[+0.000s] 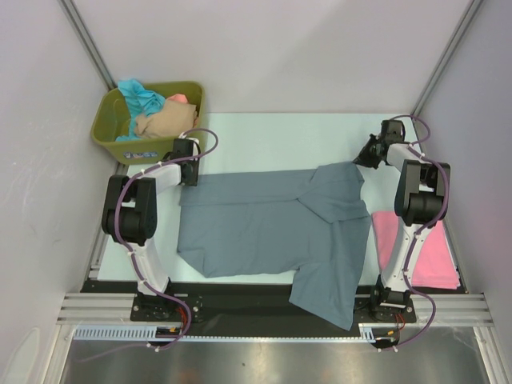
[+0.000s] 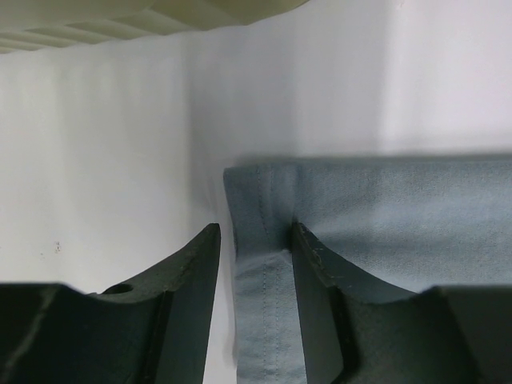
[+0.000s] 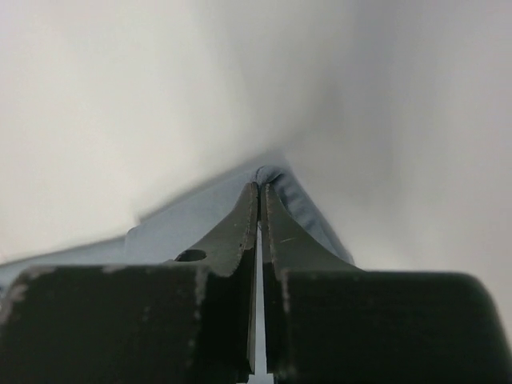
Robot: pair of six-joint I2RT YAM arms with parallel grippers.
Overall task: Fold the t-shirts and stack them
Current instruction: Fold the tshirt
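Note:
A slate grey-blue t-shirt lies spread on the table, its lower right part hanging over the front edge. My left gripper is at the shirt's far left corner. In the left wrist view its jaws stand apart, with the stitched hem lying between them and not pinched. My right gripper is at the shirt's far right corner, shut on the cloth edge, which peaks up around the fingertips. A pink t-shirt lies flat at the right, behind the right arm.
An olive-green tub stands at the far left, holding teal, beige and salmon shirts. Its rim shows at the top of the left wrist view. Grey walls close in on both sides.

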